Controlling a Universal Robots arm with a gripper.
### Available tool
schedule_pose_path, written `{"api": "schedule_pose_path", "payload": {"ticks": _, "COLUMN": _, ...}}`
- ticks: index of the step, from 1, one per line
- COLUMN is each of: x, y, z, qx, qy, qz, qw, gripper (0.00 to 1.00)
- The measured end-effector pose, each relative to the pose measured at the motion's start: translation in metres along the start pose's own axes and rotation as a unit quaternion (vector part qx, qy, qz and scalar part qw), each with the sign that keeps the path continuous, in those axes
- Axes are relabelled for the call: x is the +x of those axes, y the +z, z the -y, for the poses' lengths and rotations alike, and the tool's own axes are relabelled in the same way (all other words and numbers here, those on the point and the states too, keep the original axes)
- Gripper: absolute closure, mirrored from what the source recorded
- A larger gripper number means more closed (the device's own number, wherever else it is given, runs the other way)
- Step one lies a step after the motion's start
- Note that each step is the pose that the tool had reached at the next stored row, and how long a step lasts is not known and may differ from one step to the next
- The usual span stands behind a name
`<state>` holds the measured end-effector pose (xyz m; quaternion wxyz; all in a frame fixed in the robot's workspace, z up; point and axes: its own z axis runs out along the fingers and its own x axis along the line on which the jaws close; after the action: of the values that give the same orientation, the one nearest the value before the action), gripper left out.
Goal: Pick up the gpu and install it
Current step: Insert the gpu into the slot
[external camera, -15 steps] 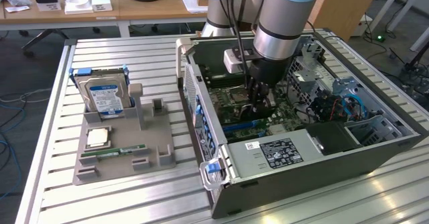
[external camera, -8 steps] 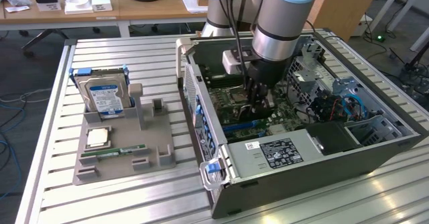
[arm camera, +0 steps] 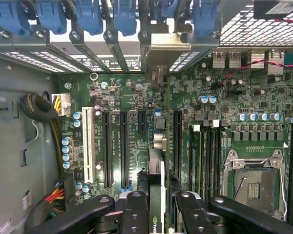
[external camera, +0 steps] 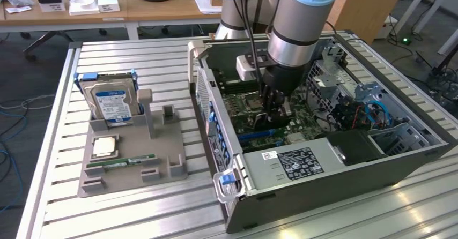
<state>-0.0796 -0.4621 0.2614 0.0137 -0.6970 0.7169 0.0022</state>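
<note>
Inside the open computer case (external camera: 322, 180), lying on its side on a slatted metal worktop (external camera: 128, 212), reaches down over the motherboard (arm camera: 136, 92) with the end effector (external camera: 274, 116) closed on the gpu (arm camera: 156, 180). Grips the card edge-on between two black fingers (arm camera: 136, 214), with the green board edge and a pale strip showing in the wrist view and part of a logo visible near the grip. Holds it low over the board, parallel to the long black expansion slots (arm camera: 124, 146) and between two of them; cannot tell whether seated or merely above its connector. Flanked by a white slot (arm camera: 88, 144) on one side and by the empty CPU socket (arm camera: 254, 187) on the other. Along the case's rear wall, a row of blue latches (arm camera: 124, 14) over the bracket openings. In the exterior view, close to a grey power supply (external camera: 293, 161) with a black label. At the exterior view's left, well apart from the case, a grey holder (external camera: 125, 180) carrying an upright hard drive (external camera: 111, 102) with a blue-white label, a processor (external camera: 104, 147) lying flat and a green RAM stick (external camera: 122, 163) just in front of it.
</note>
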Motion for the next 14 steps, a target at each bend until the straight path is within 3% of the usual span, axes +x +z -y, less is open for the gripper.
{"api": "schedule_pose_path", "payload": {"ticks": 14, "x": 0.0003, "y": 0.0048, "z": -0.0074, "qx": 0.0008, "qy": 0.0, "qz": 0.0001, "qw": 1.0, "gripper": 0.74}}
